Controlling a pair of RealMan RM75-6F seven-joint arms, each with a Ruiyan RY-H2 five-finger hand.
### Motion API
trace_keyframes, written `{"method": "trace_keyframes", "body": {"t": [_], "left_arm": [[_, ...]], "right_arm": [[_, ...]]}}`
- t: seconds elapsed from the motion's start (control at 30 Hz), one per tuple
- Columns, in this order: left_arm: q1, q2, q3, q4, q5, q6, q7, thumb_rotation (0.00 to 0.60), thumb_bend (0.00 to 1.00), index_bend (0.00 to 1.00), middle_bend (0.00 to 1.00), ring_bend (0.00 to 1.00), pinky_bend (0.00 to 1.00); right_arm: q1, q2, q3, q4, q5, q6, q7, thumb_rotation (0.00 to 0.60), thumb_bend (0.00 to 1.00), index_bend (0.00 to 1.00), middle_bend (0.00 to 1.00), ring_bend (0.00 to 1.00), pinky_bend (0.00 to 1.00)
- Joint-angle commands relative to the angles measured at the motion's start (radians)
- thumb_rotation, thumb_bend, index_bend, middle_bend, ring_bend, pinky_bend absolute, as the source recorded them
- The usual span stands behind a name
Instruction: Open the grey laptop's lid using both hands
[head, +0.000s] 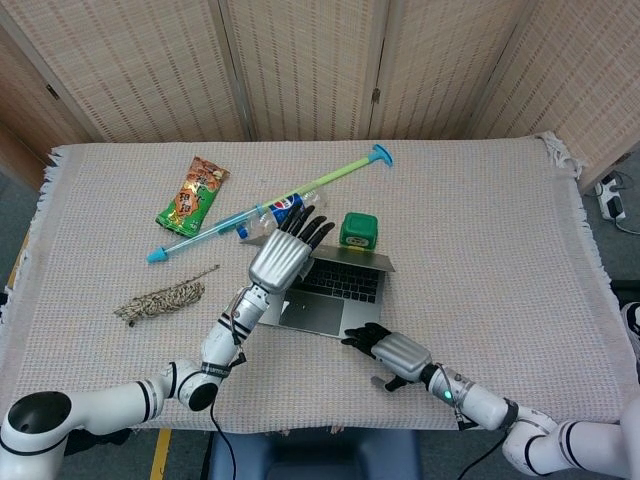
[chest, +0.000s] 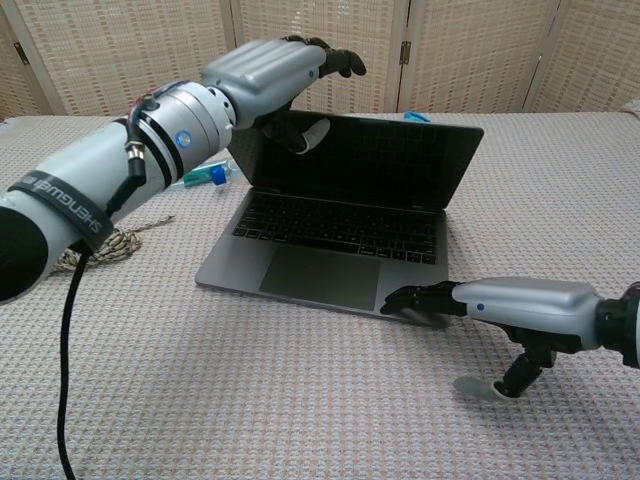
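Observation:
The grey laptop (head: 331, 297) (chest: 340, 255) sits mid-table with its lid (chest: 372, 163) raised close to upright, the dark screen facing me. My left hand (head: 281, 256) (chest: 268, 78) is at the lid's top left edge, fingers in the air above it and thumb on the screen side. My right hand (head: 387, 349) (chest: 505, 301) lies low on the cloth at the front right. Its dark fingertips (chest: 408, 300) press on the front right corner of the laptop's base, and it holds nothing.
Behind the laptop lie a green box (head: 358, 230), a plastic bottle (head: 283, 210), a long green-and-blue stick (head: 335, 178) and a snack bag (head: 194, 193). A rope bundle (head: 160, 298) lies to the left. A folding screen closes off the far side.

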Motion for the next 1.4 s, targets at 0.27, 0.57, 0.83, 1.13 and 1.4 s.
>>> {"method": "trace_keyframes", "body": {"t": [0.27,0.57,0.83,1.13,1.4], "left_arm": [[-0.098,0.040,-0.091,0.057,-0.211,-0.111,0.040,0.600,0.57,0.11,0.12,0.00,0.00],[-0.144,0.062,-0.112,0.146,-0.376,-0.159,0.059,0.600,0.51,0.07,0.09,0.00,0.00],[-0.177,0.070,-0.127,0.236,-0.514,-0.191,0.049,0.600,0.46,0.05,0.07,0.00,0.00],[-0.229,0.064,-0.123,0.350,-0.646,-0.231,0.081,0.600,0.44,0.04,0.06,0.00,0.00],[-0.227,0.079,-0.091,0.376,-0.731,-0.244,0.120,0.600,0.44,0.03,0.06,0.00,0.00]], "right_arm": [[0.009,-0.008,0.010,-0.005,0.029,-0.009,-0.025,0.600,0.47,0.00,0.00,0.01,0.00],[0.010,-0.008,0.012,-0.007,0.054,-0.014,-0.044,0.600,0.47,0.00,0.00,0.01,0.00],[0.013,-0.008,0.014,-0.007,0.063,-0.016,-0.044,0.600,0.47,0.00,0.00,0.01,0.00],[0.018,-0.007,0.016,-0.008,0.070,-0.019,-0.042,0.600,0.47,0.00,0.00,0.02,0.00],[0.014,-0.004,0.014,-0.009,0.062,0.000,-0.042,0.600,0.47,0.00,0.00,0.01,0.00]]}}
